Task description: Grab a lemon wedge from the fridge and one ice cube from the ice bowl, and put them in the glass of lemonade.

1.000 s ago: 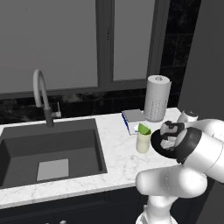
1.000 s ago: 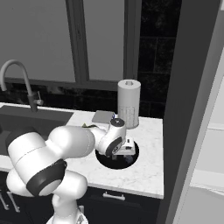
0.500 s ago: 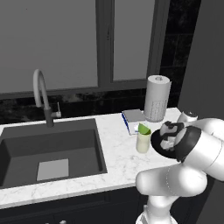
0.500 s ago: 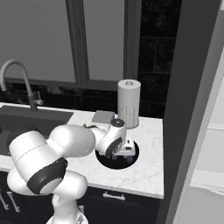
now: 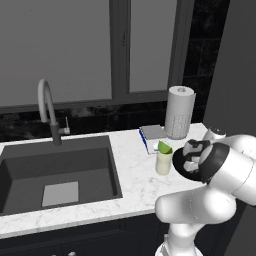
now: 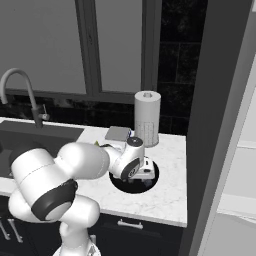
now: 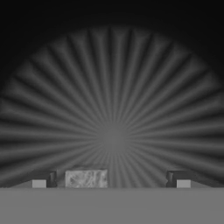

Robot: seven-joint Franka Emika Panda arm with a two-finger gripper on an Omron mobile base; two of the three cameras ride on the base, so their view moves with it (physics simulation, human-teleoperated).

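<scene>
My gripper (image 7: 111, 180) is open and reaches down into the glossy black ice bowl (image 6: 131, 186), whose ribbed dark inside shows in the hand view. One ice cube (image 7: 86, 178) lies between the fingertips, close to the left fingertip (image 7: 43, 179) and well apart from the right one. The glass of lemonade (image 5: 163, 162) stands on the counter just left of the bowl (image 5: 180, 161), with the yellow-green lemon wedge (image 5: 164, 147) at its rim. My arm covers most of the bowl in the left base view.
A paper towel roll (image 5: 179, 112) stands behind the bowl, with a flat grey pad (image 5: 152, 133) beside it. The dark sink (image 5: 55, 170) and its faucet (image 5: 47, 107) are to the left. The tall grey fridge wall (image 6: 220, 110) rises at the counter's right end.
</scene>
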